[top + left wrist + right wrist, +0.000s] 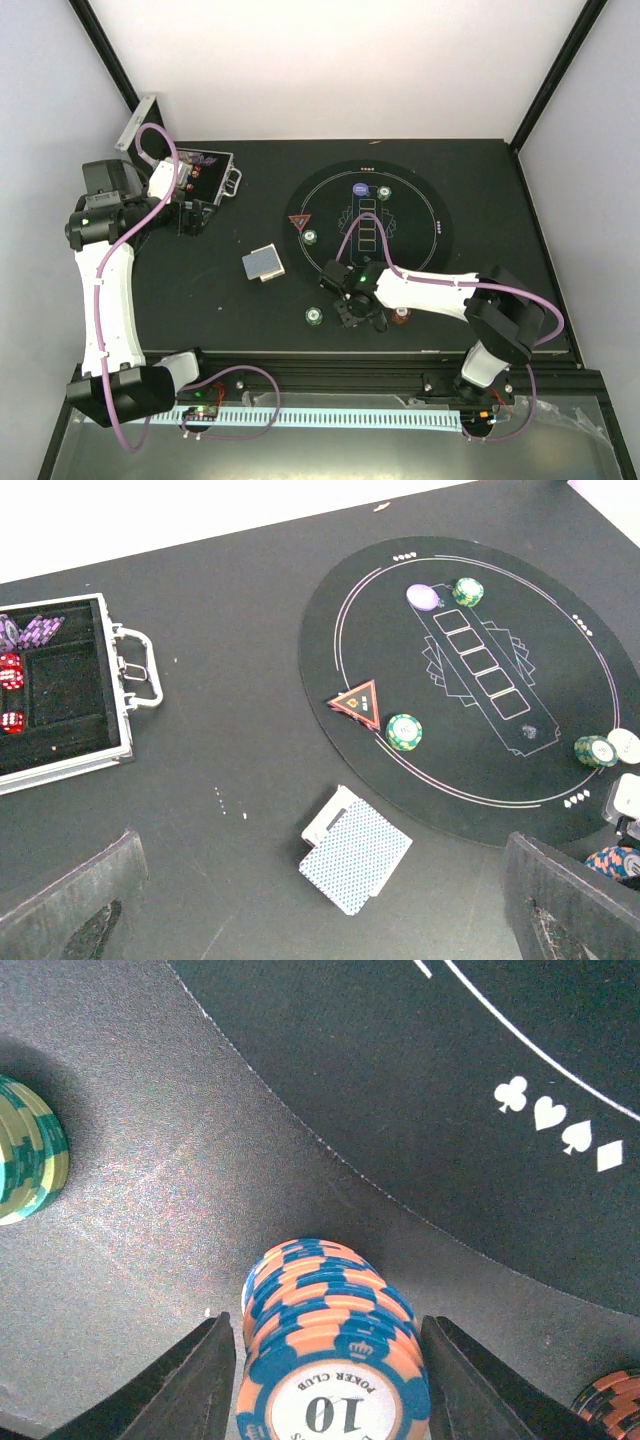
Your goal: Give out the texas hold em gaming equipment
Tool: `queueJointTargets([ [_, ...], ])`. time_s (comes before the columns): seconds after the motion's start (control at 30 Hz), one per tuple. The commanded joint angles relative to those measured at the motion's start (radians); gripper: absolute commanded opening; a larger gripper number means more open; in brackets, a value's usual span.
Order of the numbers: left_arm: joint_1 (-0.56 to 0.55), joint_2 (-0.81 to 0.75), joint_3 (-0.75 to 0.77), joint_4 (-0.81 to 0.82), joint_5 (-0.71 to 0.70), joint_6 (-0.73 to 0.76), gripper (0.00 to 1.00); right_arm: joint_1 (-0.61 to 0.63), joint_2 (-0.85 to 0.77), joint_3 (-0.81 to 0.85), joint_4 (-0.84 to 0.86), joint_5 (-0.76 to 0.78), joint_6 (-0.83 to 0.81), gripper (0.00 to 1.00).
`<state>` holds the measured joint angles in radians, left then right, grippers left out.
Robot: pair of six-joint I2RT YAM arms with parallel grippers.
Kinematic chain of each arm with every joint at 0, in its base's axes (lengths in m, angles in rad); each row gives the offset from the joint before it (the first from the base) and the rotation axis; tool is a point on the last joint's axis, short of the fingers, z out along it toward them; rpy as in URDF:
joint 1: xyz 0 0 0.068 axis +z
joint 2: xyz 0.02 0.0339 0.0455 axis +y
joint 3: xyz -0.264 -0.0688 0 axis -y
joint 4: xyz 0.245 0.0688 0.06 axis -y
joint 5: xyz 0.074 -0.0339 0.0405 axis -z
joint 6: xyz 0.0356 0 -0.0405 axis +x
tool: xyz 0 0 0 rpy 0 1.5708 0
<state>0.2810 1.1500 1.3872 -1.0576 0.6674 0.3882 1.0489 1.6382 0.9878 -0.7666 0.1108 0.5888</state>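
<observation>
A stack of blue-and-orange "10" poker chips [335, 1360] stands on the table just off the round mat's edge. My right gripper [325, 1390] straddles it, a finger close on each side with narrow gaps; it also shows in the top view [357, 305]. A grey-blue-backed deck of cards [262, 263] lies left of the mat, and appears in the left wrist view [355, 855]. My left gripper [320, 890] is wide open and empty, high above the table near the case [190, 215]. Green chips [404, 731] sit on the mat.
The open silver case [125, 695] holds red dice and purple chips at the far left. The round black mat [420, 200] carries a triangular marker [358, 701], a purple-white chip [424, 596] and more green chips [467, 591]. A green stack [25, 1155] and a brown-red chip [610, 1405] flank my right gripper.
</observation>
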Motion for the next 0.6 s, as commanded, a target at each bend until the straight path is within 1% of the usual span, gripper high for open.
queueJointTargets([
  [0.0, 0.007, -0.011, 0.032, 0.001, 0.014, 0.0, 0.99, 0.005, 0.001, 0.007, 0.004, 0.02, 0.009, 0.52],
  [0.1, 0.006, -0.013, 0.032, 0.0, 0.014, 0.0, 0.99, 0.005, -0.001, 0.014, -0.006, 0.03, 0.006, 0.51],
  [0.23, 0.006, -0.015, 0.029, -0.001, 0.014, 0.0, 0.99, 0.005, 0.002, 0.018, -0.013, 0.039, 0.006, 0.41],
  [0.47, 0.007, -0.016, 0.026, -0.001, 0.017, 0.0, 0.99, 0.004, -0.008, 0.034, -0.024, 0.035, 0.003, 0.39],
  [0.57, 0.006, -0.016, 0.024, -0.002, 0.019, 0.0, 0.99, 0.004, -0.014, 0.048, -0.038, 0.038, 0.001, 0.33],
])
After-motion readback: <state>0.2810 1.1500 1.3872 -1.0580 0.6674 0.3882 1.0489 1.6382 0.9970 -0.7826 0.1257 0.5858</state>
